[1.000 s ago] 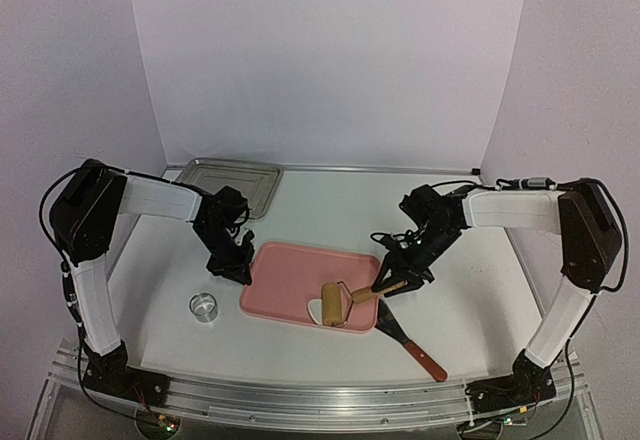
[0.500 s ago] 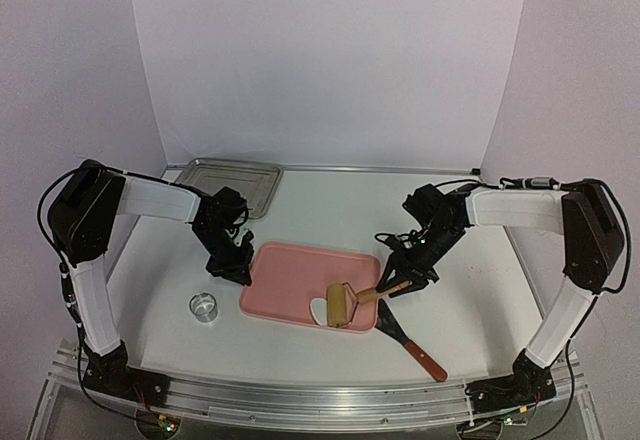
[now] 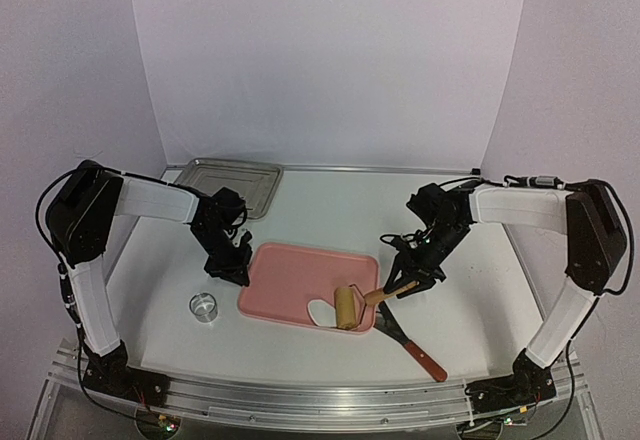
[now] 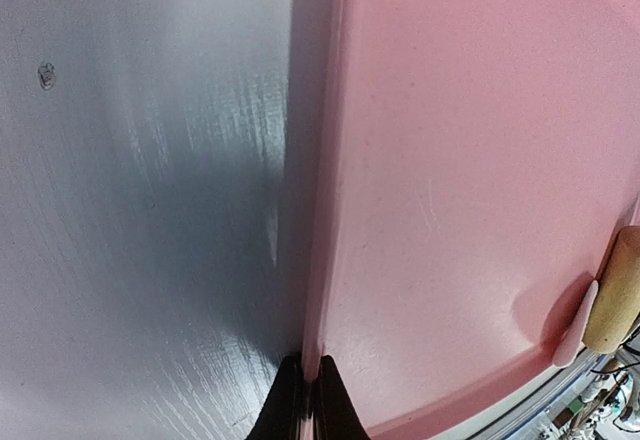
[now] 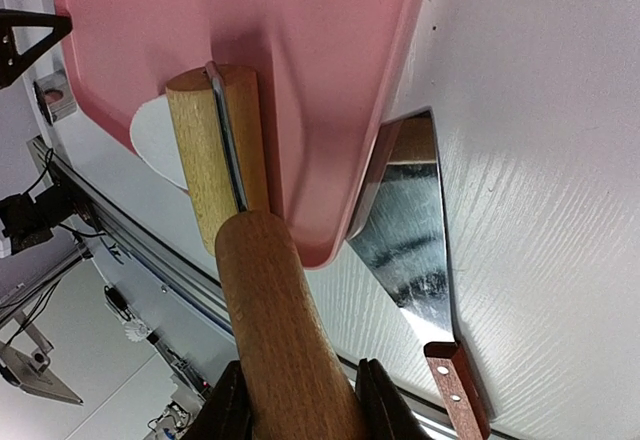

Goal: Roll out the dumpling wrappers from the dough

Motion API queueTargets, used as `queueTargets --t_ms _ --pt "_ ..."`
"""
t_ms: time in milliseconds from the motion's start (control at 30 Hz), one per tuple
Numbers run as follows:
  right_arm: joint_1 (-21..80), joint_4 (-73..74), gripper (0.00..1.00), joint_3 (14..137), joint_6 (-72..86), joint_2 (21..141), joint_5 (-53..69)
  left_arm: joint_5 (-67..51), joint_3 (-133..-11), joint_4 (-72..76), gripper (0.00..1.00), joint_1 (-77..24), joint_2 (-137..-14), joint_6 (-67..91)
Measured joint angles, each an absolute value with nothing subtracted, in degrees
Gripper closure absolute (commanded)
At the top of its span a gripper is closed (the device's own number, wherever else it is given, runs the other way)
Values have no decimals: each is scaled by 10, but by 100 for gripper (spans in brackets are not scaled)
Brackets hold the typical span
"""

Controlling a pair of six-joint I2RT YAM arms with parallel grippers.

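A pink tray point(image 3: 300, 275) lies mid-table. My left gripper point(image 3: 232, 270) is shut on its left rim; in the left wrist view the fingertips point(image 4: 305, 400) pinch that pink tray point(image 4: 470, 160) edge. My right gripper point(image 3: 405, 282) is shut on the handle of a wooden roller point(image 3: 347, 307). The roller's head rests on flat white dough point(image 3: 323, 312) at the tray's near right corner. In the right wrist view the gripper point(image 5: 295, 410) clasps the roller point(image 5: 215, 160), which half covers the dough point(image 5: 152, 140). Whether this is a cut dumpling wrapper I cannot tell.
A metal ring cutter point(image 3: 204, 306) stands left of the tray. A steel scraper point(image 3: 395, 328) with a wooden grip lies partly under the tray's right corner; its blade point(image 5: 405, 250) shows in the right wrist view. A metal baking tray point(image 3: 230, 175) sits at the back left.
The roller has moved right over the dough toward the tray's near right corner, and its handle has swung steeper. The left gripper has kept its hold on the rim.
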State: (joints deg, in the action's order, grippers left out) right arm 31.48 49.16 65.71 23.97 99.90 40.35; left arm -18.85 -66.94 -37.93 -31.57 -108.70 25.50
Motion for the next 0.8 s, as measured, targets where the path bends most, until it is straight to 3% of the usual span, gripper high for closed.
queueTargets --t_ms 267,667,800 --pt "319 529 100 692 236 1008 385 -188 -667 -378 100 -316 -1085 255" --pt "328 686 100 886 235 1072 283 -167 -735 -410 100 -311 -1100 246" --pt "326 692 100 931 243 1089 277 -157 -798 -420 91 -306 -1129 240"
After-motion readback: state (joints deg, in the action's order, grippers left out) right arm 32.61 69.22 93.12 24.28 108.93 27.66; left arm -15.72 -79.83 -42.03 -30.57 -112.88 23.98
